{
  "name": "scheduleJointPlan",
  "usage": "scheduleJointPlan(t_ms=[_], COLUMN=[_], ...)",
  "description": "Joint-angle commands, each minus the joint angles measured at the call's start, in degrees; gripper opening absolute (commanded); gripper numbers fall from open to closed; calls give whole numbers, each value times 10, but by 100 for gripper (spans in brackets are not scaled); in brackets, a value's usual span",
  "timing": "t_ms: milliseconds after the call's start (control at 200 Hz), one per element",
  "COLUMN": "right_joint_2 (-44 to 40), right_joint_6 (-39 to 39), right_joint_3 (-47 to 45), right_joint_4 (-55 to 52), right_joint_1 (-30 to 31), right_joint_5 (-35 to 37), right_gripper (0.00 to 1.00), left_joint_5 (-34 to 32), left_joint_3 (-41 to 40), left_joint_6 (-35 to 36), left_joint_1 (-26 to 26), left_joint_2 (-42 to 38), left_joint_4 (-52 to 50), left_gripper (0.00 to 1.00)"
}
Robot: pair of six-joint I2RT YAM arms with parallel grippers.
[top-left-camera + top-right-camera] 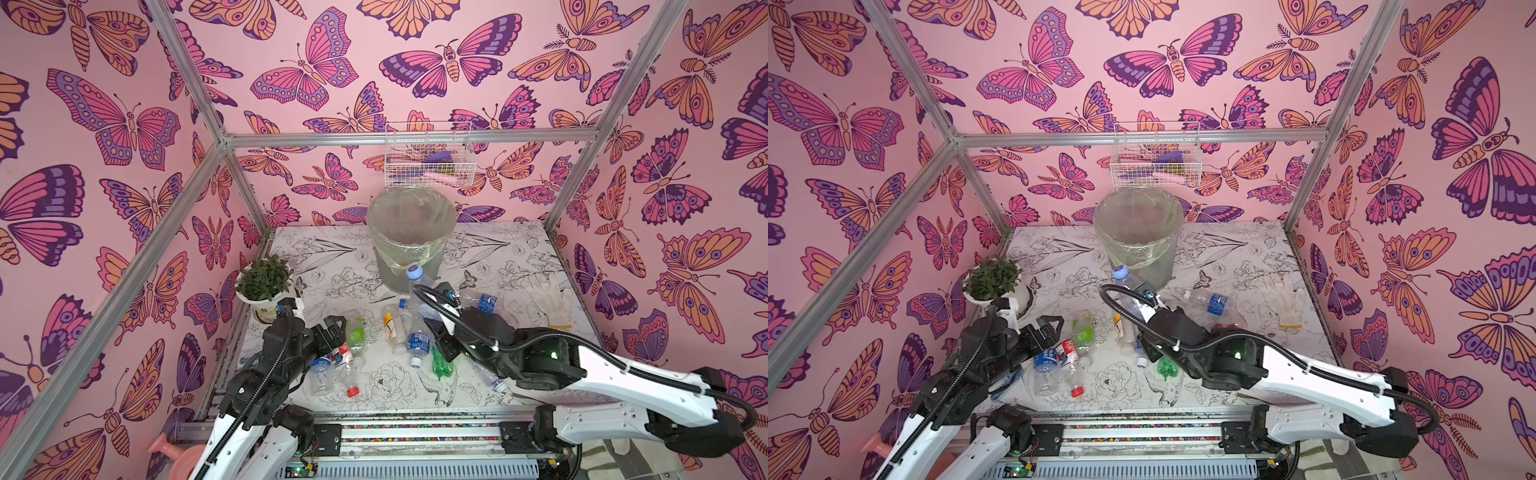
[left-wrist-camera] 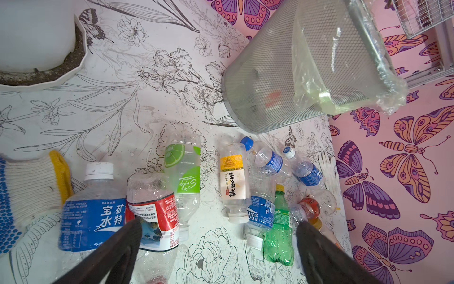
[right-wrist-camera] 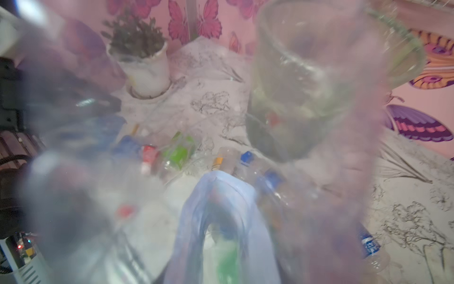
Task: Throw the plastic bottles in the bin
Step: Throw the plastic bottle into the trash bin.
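"Sprite" on green bottle [image 2: 278, 228]

Left end effector [image 2: 217, 227] agape — right [image 1: 431, 297] clamped

pink butterfly walls [image 1: 374, 104] stand on three sides. grey metal bars [image 1: 311, 140] frame them. the tabletop [image 1: 498, 257] shows drawn flowers.

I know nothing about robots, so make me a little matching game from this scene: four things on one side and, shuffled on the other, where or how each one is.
Things:
1. left gripper
2. pale-blue-capped bottle
3. green Sprite bottle
4. white wire basket

States:
A. hanging on the back wall
B. gripped and raised off the table
C. jaws wide open, empty
D. lying on its side on the table

Pairs: 1-C; 2-B; 3-D; 4-A
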Motion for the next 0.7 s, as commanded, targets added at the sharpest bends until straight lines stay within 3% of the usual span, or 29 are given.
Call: scheduleJointPlan(t_ms=[0,431,696], right_joint_2=[-36,-117,-45], right_joint_6=[-64,-190,-248], right_joint_3=[1,51,173], right_joint_4=[21,67,85], right_joint_1=[1,-2,-42], right_joint_5=[56,116,97], right_gripper=[0,0,0], left_joint_5=[16,29,34], left_joint_3=[-15,-14,-9], left_joint_6=[-10,-7,-2], left_joint_1=[3,3,3], left_joint_2=[5,17,24], left_joint_4=[20,36,39], left_gripper=[100,99,99])
